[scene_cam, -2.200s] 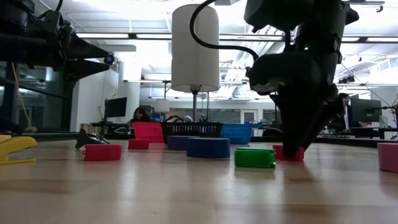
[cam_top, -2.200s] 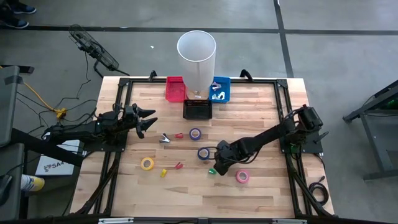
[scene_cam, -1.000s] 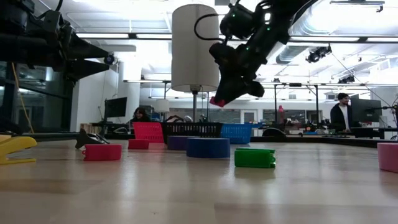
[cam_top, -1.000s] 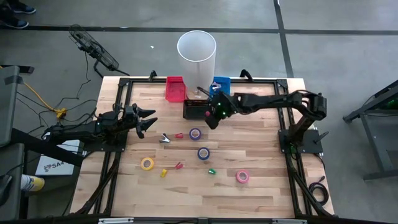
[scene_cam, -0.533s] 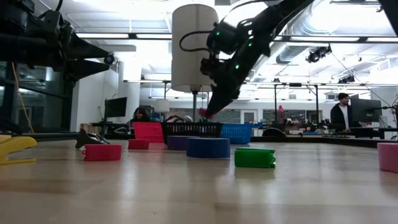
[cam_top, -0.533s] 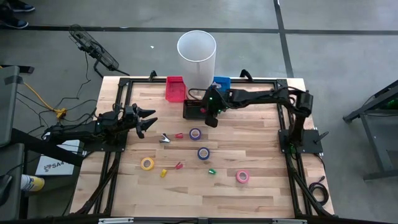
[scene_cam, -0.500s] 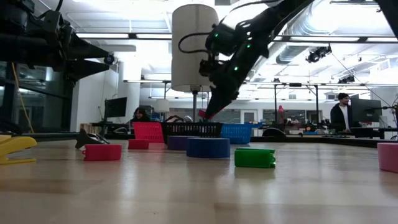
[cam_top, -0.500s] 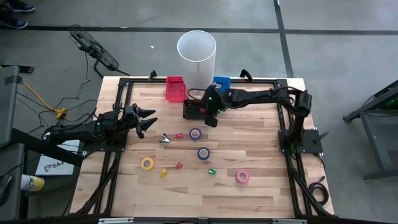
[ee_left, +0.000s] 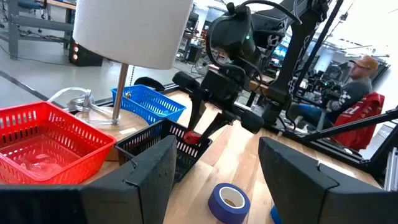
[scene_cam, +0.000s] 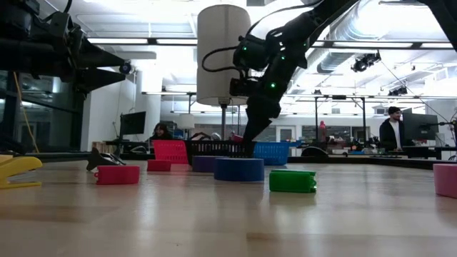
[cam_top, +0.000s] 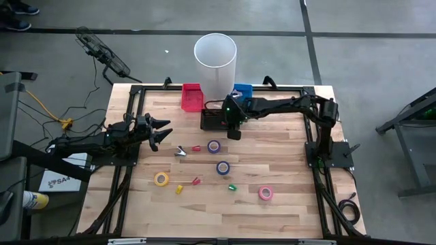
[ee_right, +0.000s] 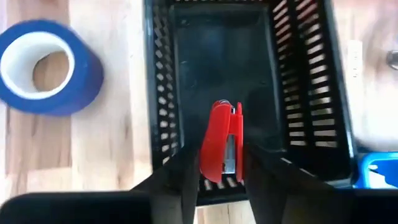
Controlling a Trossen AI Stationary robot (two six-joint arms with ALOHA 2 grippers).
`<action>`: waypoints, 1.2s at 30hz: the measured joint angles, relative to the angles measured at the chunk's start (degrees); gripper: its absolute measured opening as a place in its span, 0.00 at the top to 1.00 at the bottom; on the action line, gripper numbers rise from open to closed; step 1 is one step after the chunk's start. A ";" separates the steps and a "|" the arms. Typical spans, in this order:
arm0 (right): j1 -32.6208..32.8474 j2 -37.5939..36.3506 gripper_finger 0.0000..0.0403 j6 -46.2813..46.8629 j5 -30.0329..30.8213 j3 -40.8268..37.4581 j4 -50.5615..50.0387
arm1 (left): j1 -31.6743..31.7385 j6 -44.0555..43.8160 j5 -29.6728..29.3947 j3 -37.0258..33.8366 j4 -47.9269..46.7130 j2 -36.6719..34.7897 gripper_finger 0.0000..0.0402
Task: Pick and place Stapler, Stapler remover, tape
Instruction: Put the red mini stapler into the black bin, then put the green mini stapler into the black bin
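The right gripper [ee_right: 221,180] pinches the red stapler [ee_right: 221,148] (long axis along its fingers) directly above the black basket [ee_right: 311,93]

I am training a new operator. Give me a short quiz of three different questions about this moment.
1. True or false: the right hand holds a red stapler over the black basket.
2. Which basket stands nearest the left edge of the table: A) blue basket, B) red basket, C) black?
3. Fill in: the left hand is ____.

Key: 1 true. 2 B. 3 open.
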 joint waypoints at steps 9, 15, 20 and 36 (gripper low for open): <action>0.02 0.00 0.58 -1.62 -0.41 0.00 -0.88 | 0.02 0.02 0.00 0.00 0.00 -0.02 0.44; 0.00 -0.39 0.52 -0.47 -0.37 -0.07 -0.97 | 0.00 0.02 0.00 0.00 0.00 0.00 0.44; 0.13 -2.84 0.52 4.88 0.73 -0.07 -2.02 | 0.02 0.02 0.00 0.00 0.00 -0.01 0.44; 6.81 -7.43 0.52 19.01 -4.36 -0.07 -13.56 | 0.02 0.02 0.02 0.00 0.00 -0.01 0.44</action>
